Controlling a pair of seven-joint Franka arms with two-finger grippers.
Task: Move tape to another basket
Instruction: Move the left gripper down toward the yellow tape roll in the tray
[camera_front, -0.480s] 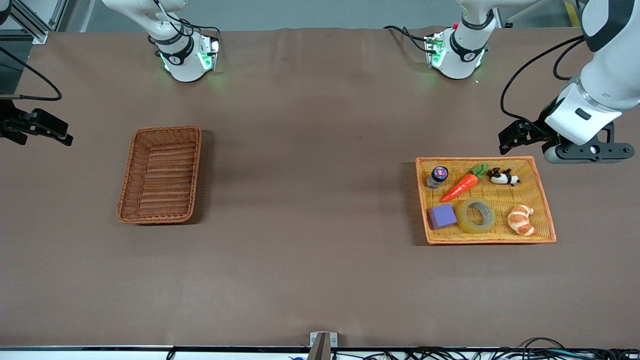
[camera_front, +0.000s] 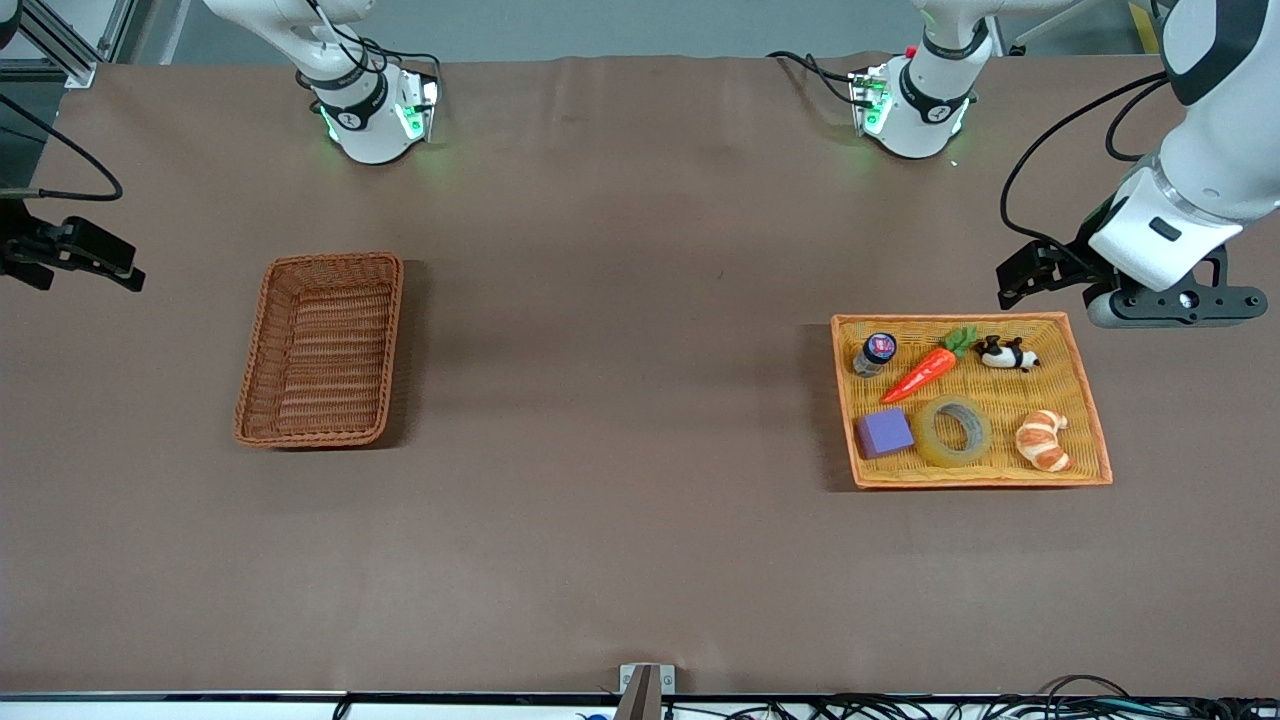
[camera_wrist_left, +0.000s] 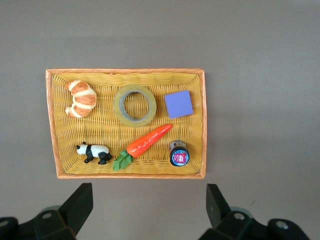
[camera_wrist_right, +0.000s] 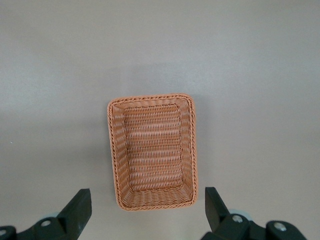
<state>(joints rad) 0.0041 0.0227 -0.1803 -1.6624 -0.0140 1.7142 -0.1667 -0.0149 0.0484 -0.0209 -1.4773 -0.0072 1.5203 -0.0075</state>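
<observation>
The tape (camera_front: 952, 430), a yellowish ring with a grey core, lies in the orange-yellow woven tray (camera_front: 1088, 400) at the left arm's end; it also shows in the left wrist view (camera_wrist_left: 135, 105). The dark reddish-brown basket (camera_front: 325, 350) stands empty at the right arm's end and shows in the right wrist view (camera_wrist_right: 152, 155). My left gripper (camera_front: 1030, 272) hangs high, open and empty, over the table just off the tray's edge (camera_wrist_left: 148, 200). My right gripper (camera_front: 90, 262) hangs high, open and empty, off the basket's short end (camera_wrist_right: 148, 200).
The tray also holds a croissant (camera_front: 1042, 440), a purple block (camera_front: 884, 432), a toy carrot (camera_front: 925, 370), a toy panda (camera_front: 1005, 353) and a small jar (camera_front: 875, 353). Brown table surface lies between the tray and the basket.
The left arm's wrist has not moved. Nothing on the table has moved.
</observation>
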